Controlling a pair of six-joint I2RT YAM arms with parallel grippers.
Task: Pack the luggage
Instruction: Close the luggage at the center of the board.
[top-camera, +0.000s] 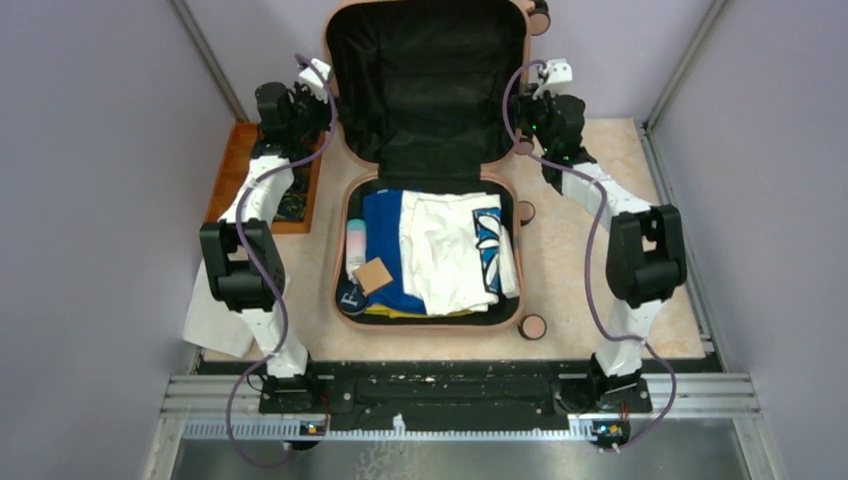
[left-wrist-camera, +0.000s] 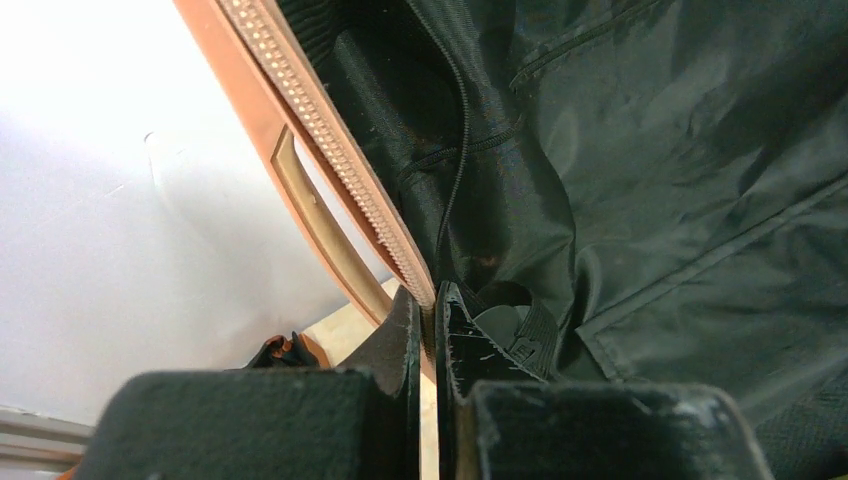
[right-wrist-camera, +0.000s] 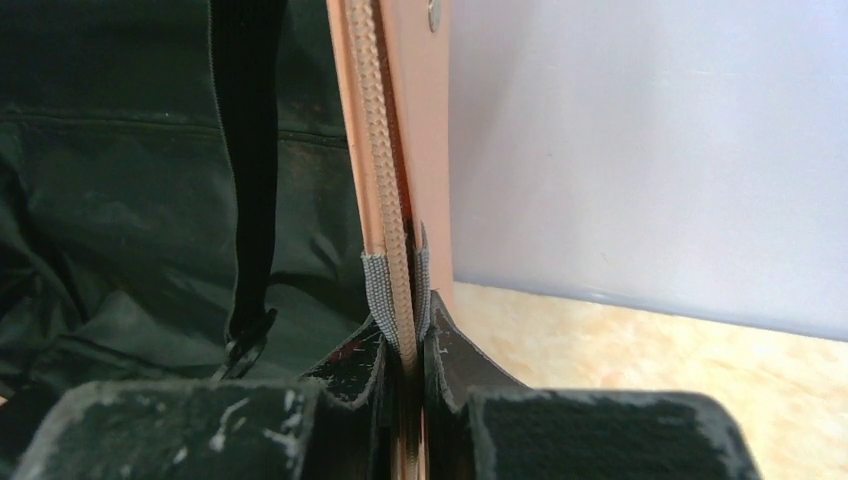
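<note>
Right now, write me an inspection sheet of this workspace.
Surface: beige table, luggage lying on it.
Job's things: luggage open, lid raised; base holds white cloth, blue cloth, bottle, brown square.
Clutter: orange tray left of luggage, under the left arm; white sheet at table's near left edge.
Grippers: left fingers shut on lid's left rim; right fingers shut on lid's right rim.
Cables: purple cable along each arm, looping past the bases.
Surroundings: lilac walls on three sides; metal rail at near edge.
</note>
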